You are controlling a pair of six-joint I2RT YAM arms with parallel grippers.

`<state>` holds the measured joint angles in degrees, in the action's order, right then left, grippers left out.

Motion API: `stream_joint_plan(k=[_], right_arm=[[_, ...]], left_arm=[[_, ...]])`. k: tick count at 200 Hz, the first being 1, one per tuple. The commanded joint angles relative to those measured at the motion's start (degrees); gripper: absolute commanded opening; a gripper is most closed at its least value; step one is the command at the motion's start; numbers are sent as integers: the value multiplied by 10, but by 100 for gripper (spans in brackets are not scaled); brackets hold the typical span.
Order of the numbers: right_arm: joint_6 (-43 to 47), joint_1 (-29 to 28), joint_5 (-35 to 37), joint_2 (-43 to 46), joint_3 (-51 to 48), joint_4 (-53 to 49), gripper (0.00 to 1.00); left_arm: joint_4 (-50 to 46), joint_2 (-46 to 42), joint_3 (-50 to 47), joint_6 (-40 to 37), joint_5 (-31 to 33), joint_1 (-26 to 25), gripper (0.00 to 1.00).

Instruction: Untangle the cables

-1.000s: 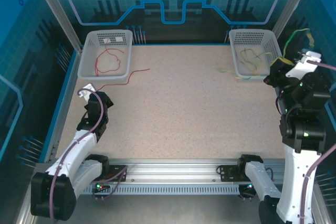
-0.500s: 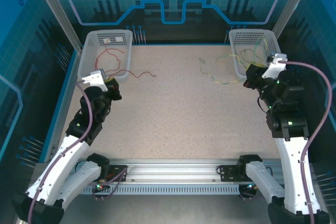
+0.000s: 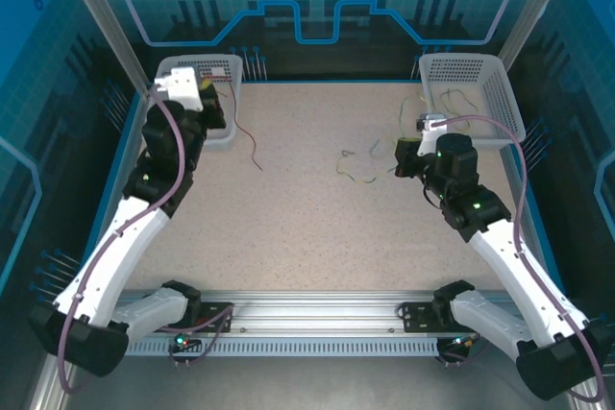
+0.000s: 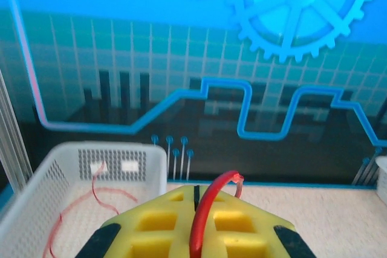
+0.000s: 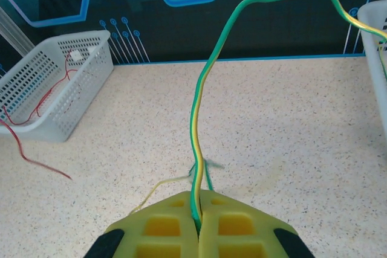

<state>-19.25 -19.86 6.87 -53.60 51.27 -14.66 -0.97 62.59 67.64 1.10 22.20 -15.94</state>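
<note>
Left hand (image 4: 195, 193) pinches red cable (image 4: 202, 222); right hand (image 5: 198, 205) pinches yellow-green cable (image 5: 202, 107), far end cut off

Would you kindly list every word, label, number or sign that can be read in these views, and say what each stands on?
No text here can be read.
Two small white stickers on the far wall of the left basket: too small and blurred to read.
Backdrop: gear and circuit-line graphics, with no letters or numbers.
</note>
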Motion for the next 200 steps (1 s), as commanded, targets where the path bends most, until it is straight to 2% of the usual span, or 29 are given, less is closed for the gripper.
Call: stream_joint_plan(k=[1, 55, 94, 129, 157, 189, 200], right_arm=[[2, -12, 17, -12, -26, 59, 0], [1, -19, 17, -50, -36, 78, 0], [-3, -20, 12, -58, -41, 93, 0], [2, -21, 10, -59, -36, 89, 0], [7, -21, 16, -53, -30, 78, 0], [9, -21, 15, -49, -28, 79, 0], [9, -21, 13, -49, -27, 79, 0]], left_arm=[[20, 23, 55, -42, -8, 29, 0], [14, 100, 164, -46, -55, 94, 0], [48, 178, 220, -97, -27, 148, 0], [10, 251, 283, -117, -19, 189, 0], [44, 246, 258, -108, -22, 208, 0], [29, 278, 252, -103, -49, 228, 0], [33, 289, 240, -106, -38, 229, 0]])
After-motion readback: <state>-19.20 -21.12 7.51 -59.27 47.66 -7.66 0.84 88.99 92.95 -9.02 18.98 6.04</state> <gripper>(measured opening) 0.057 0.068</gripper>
